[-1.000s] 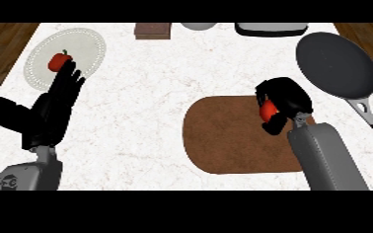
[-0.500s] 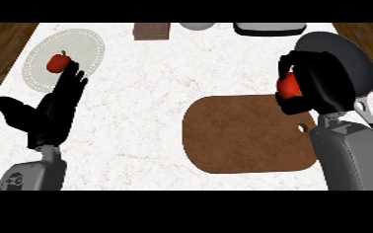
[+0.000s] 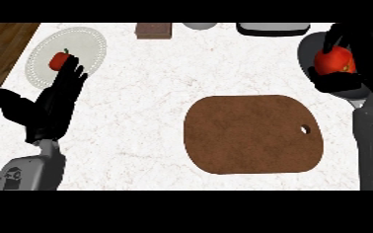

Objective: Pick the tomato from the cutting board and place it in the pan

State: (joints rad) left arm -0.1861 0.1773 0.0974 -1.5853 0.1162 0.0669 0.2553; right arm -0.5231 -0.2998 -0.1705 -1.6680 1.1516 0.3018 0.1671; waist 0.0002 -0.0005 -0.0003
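Note:
My right hand (image 3: 336,79) is shut on the red tomato (image 3: 334,61) at the right edge, held over the dark grey pan (image 3: 312,47). Black fingers curl round the tomato from below and behind, and most of the pan is hidden by the hand. The brown cutting board (image 3: 251,133) lies bare in front of the pan, left of my right forearm. At the left, my left hand (image 3: 51,103) rests open with fingers up, its fingertips overlapping the near edge of a white plate (image 3: 80,44).
A small red fruit with a green stem (image 3: 59,60) lies on the white plate. Along the back edge are a brown block (image 3: 153,29), a grey round object (image 3: 199,25) and a white-and-black appliance (image 3: 272,28). Wood floor shows at the far left.
My right hand has carried the tomato up off the cutting board and rightward to above the pan. The left hand has stayed in place.

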